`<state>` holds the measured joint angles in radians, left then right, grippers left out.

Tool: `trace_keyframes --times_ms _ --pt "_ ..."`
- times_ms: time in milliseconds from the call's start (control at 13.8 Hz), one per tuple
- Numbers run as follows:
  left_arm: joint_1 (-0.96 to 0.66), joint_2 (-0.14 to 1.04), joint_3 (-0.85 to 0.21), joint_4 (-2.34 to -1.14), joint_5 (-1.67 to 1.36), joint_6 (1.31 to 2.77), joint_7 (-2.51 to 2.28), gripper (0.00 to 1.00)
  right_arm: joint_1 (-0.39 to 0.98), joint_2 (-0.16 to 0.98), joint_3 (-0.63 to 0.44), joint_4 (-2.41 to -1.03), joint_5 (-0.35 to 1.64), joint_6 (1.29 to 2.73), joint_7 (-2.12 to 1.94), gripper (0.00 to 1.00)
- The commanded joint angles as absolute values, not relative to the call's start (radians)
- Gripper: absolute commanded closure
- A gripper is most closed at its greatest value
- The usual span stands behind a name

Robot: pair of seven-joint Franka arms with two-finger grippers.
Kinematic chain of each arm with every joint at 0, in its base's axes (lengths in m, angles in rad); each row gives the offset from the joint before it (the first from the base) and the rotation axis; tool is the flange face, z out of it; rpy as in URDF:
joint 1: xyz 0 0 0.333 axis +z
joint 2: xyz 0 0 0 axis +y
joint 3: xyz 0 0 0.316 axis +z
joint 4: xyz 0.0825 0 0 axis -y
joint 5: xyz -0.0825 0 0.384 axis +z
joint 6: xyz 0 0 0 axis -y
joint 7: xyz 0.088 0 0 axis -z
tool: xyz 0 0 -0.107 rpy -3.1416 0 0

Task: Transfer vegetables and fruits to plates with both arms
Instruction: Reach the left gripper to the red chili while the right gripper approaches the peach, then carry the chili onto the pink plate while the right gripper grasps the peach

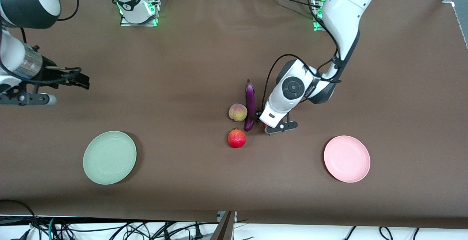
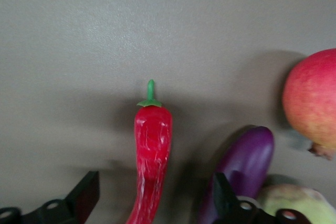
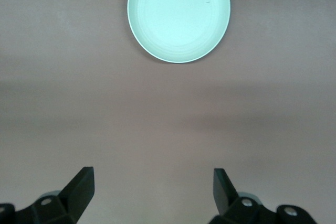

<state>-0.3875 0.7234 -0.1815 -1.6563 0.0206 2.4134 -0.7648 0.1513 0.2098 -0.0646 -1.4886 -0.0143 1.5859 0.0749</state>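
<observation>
The red chili pepper (image 2: 152, 145) lies on the table between the spread fingers of my open left gripper (image 2: 155, 198), which is low over it. In the front view the left gripper (image 1: 263, 122) hides nearly all of it. The purple eggplant (image 1: 250, 104) lies right beside that gripper and also shows in the left wrist view (image 2: 247, 161). The peach (image 1: 237, 112) and the red pomegranate-like fruit (image 1: 236, 138) sit by the eggplant. The mint green plate (image 1: 109, 157) and the pink plate (image 1: 346, 158) are empty. My right gripper (image 1: 81, 80) is open and empty, up over bare table.
The brown table cover runs to the front edge, where cables hang below. The green plate also shows in the right wrist view (image 3: 178, 17), ahead of the right gripper (image 3: 152, 187). The two arm bases stand along the edge farthest from the front camera.
</observation>
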Motion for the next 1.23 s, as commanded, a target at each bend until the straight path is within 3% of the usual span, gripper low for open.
trace_keyframes --times_ms 0,217,362,434,724,796,1158 --pt "-0.393 0.741 -0.167 -1.641 0.078 2.422 -0.787 0.34 0.186 0.242 -0.061 -1.470 0.062 1.578 0.089 0.00" --pt "-0.410 0.781 -0.167 -1.638 0.083 2.427 -0.775 0.41 0.195 0.304 -0.061 -1.468 0.149 1.646 0.089 0.00" --pt "-0.405 0.775 -0.169 -1.644 0.084 2.419 -0.770 0.79 0.234 0.351 -0.061 -1.470 0.155 1.715 0.113 0.00" --pt "-0.400 0.772 -0.167 -1.643 0.083 2.416 -0.769 0.83 0.262 0.380 -0.061 -1.468 0.155 1.741 0.155 0.00" --pt "-0.338 0.709 -0.166 -1.628 0.083 2.328 -0.756 0.92 0.389 0.454 -0.061 -1.470 0.156 1.882 0.362 0.00" --pt "-0.315 0.683 -0.164 -1.628 0.083 2.294 -0.732 0.99 0.422 0.474 -0.061 -1.470 0.156 1.916 0.385 0.00" --pt "-0.128 0.621 -0.149 -1.612 0.089 2.211 -0.377 0.98 0.535 0.575 -0.061 -1.470 0.302 2.104 0.486 0.00"
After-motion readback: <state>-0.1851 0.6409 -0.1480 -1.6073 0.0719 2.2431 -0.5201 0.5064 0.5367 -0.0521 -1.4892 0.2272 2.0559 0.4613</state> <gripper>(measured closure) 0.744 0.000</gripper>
